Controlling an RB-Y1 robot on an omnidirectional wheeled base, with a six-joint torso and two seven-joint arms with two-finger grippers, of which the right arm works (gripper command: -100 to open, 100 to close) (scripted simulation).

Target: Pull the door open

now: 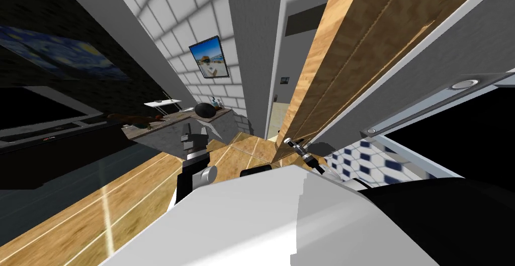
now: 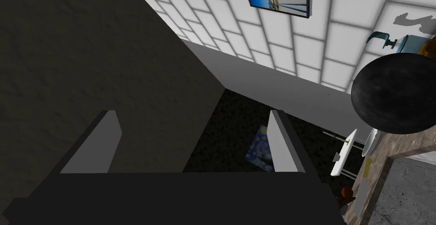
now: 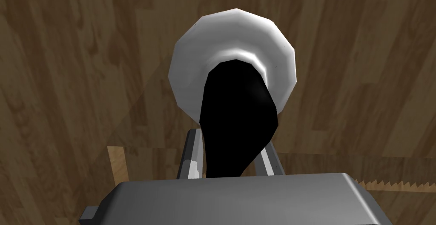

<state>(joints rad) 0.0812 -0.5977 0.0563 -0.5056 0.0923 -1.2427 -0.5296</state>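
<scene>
Your right hand (image 3: 230, 148) grips the black handle (image 3: 236, 107) of the wooden door (image 3: 85, 65) straight ahead of it, so pull back toward yourself. Your left hand (image 2: 191, 116) is wide, holds nothing, and is well apart.

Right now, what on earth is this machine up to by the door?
The robot's right gripper is shut on the black lever handle of a wooden door, which already looks partly swung open. The left gripper is open and holds nothing, off to the side of the door.
</scene>
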